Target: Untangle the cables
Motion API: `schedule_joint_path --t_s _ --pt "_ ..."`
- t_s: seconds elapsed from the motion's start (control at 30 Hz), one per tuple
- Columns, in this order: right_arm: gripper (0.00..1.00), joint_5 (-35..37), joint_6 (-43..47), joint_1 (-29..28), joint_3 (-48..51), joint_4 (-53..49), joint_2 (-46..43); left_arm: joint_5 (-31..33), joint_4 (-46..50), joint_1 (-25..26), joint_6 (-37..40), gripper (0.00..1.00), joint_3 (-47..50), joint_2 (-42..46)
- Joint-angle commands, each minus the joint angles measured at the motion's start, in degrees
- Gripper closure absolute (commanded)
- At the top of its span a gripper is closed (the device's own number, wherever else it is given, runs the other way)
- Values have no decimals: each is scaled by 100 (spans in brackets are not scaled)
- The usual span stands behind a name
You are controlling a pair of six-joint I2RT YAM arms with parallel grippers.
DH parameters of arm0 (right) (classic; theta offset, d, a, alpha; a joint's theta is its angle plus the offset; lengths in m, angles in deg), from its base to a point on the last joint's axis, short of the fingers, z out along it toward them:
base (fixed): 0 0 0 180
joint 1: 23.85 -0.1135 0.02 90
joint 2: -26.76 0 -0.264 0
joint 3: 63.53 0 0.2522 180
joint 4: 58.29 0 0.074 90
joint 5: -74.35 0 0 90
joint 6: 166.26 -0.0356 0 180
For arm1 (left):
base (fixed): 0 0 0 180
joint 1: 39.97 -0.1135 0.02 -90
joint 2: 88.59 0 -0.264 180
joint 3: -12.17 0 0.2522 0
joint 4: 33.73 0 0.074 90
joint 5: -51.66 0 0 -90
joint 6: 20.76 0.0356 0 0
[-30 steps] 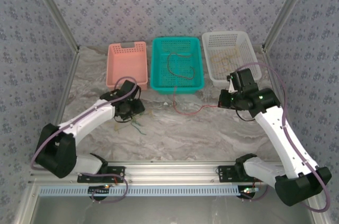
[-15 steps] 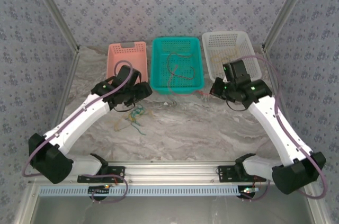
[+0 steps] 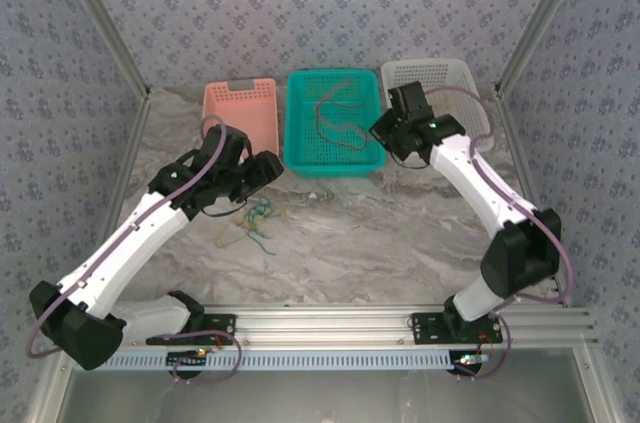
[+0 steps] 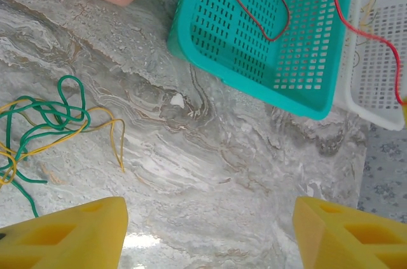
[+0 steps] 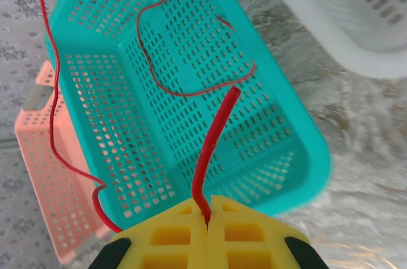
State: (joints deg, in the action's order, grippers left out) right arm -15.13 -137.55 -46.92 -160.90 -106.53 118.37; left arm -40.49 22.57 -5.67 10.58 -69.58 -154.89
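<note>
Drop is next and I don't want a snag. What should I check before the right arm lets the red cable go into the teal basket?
1. Grip: right gripper is shut on the held red cable: ok.
2. Position: right gripper is above the teal basket: ok.
3. Whole held red cable is over the basket: ok, its long tail stays within the rim.
4. Where that tail's far end lies: over the basket too.
5. Green and yellow tangle has no red strand in it: ok.
6. The left gripper is open, holds nothing and is over bare table: ok.
</note>
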Motion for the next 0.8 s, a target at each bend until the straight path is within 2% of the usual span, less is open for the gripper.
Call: schedule_joint_path --t_s 0.0,0.17,0.37,0.5,0.67,0.77 --pt "100 194 -469 -80 -374 239 439 -165 158 33 -151 32 -81 147" --pt "100 182 -951 -110 -491 652 1012 -275 176 34 -319 34 -92 253" --pt "100 256 -1195 -244 -858 545 1661 -230 334 29 -322 35 -100 421" --pt "100 -45 -1223 -238 -984 619 1951 -202 408 19 -330 35 -1 528" --pt "49 188 -1037 -289 -1050 299 1647 -185 437 -7 -431 35 249 696" --pt "35 339 -897 -259 -1067 99 1307 -167 445 -35 -462 35 338 768"
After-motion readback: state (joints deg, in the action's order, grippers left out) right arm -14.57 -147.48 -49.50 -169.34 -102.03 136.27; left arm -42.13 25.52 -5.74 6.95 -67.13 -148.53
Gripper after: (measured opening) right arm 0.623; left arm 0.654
